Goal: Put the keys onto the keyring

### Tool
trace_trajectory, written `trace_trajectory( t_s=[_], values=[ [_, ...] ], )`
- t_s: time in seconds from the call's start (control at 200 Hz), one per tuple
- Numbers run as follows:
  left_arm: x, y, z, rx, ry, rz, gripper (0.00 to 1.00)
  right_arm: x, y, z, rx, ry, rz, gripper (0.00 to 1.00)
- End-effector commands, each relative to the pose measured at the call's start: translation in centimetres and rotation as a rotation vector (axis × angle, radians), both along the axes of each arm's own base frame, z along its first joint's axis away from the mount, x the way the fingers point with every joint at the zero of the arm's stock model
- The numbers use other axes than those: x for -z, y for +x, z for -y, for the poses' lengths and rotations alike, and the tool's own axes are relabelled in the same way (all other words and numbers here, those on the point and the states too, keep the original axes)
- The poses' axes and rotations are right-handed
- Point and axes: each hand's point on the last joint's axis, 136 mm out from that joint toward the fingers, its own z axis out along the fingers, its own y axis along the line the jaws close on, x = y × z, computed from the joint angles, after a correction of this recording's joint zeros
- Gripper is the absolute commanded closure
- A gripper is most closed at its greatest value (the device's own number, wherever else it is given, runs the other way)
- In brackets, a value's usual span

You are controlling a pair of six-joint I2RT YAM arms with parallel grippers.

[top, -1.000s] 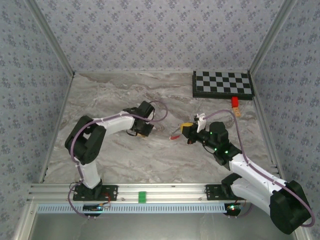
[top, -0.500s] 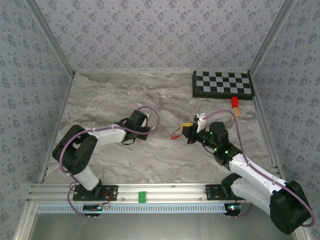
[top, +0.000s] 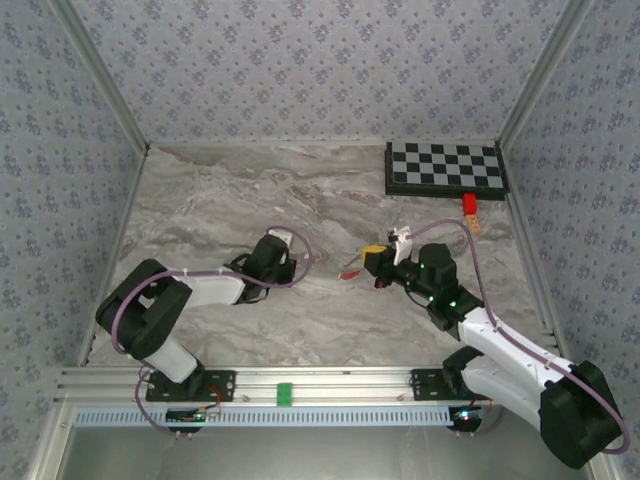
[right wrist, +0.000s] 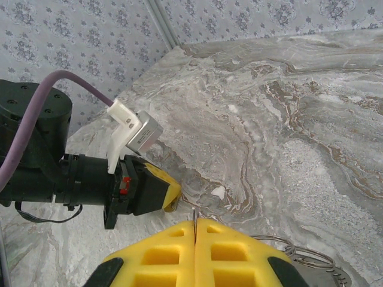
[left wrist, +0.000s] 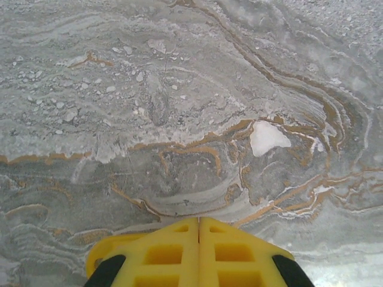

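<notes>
My right gripper point(top: 366, 262) point(right wrist: 195, 221) hovers over mid-table, shut on a thin wire end of the keyring. The ring's silvery loops point(right wrist: 293, 251) lie just right of the yellow fingers. Its red tag point(top: 350, 269) hangs to the left of that gripper in the top view. My left gripper point(top: 290, 266) point(left wrist: 198, 220) is shut and low over bare marble, with nothing showing between its fingers. In the right wrist view the left gripper point(right wrist: 172, 194) points toward the right fingers and stays apart from them. I cannot pick out the two small keys.
A checkerboard point(top: 446, 167) lies at the back right. In front of it sits a red block point(top: 468, 204) with a small tan piece point(top: 475, 223) beside it. Patterned walls close in the table on three sides.
The left arm has folded back, turning its gripper almost on the spot. The right arm has held still with the keyring.
</notes>
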Motion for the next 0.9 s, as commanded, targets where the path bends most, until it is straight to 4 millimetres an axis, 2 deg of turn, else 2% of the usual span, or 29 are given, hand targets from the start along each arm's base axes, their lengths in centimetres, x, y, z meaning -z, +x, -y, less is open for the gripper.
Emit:
trace_trajectory(
  t_s=[0.0, 0.135, 0.215, 0.26, 0.42, 0.62, 0.785, 0.895],
  values=[
    [-2.2, 0.4, 0.3, -0.015, -0.048, 0.050, 0.91, -0.9, 0.1, -0.2, -0.002, 0.022, 0.028, 1.00],
    [-3.5, -0.2, 0.4, 0.006, -0.060, 0.032, 0.66, -1.0, 0.0, -0.3, -0.004, 0.023, 0.031, 1.00],
    [-4.4, -0.6, 0.4, 0.021, -0.054, 0.005, 0.64, -1.1, 0.0, -0.2, -0.002, 0.023, 0.033, 1.00],
    [-4.9, -0.8, 0.5, 0.031, -0.050, -0.015, 0.59, -1.0, 0.0, -0.2, -0.002, 0.021, 0.033, 1.00],
    [-5.5, -2.0, 0.4, 0.080, 0.009, -0.158, 0.59, -1.1, -0.1, -0.1, -0.002, 0.023, 0.036, 1.00],
    [-5.6, -3.1, -0.8, 0.094, 0.097, -0.394, 0.67, -1.3, -0.2, -0.1, -0.004, 0.021, 0.041, 1.00],
    [-6.1, -3.3, -1.2, 0.091, 0.093, -0.560, 0.70, -1.3, -0.2, 0.0, -0.002, 0.019, 0.043, 1.00],
    [-5.3, -3.2, -1.3, 0.085, 0.085, -0.659, 0.71, -1.3, -0.3, 0.0, -0.001, 0.019, 0.044, 1.00]
  ],
)
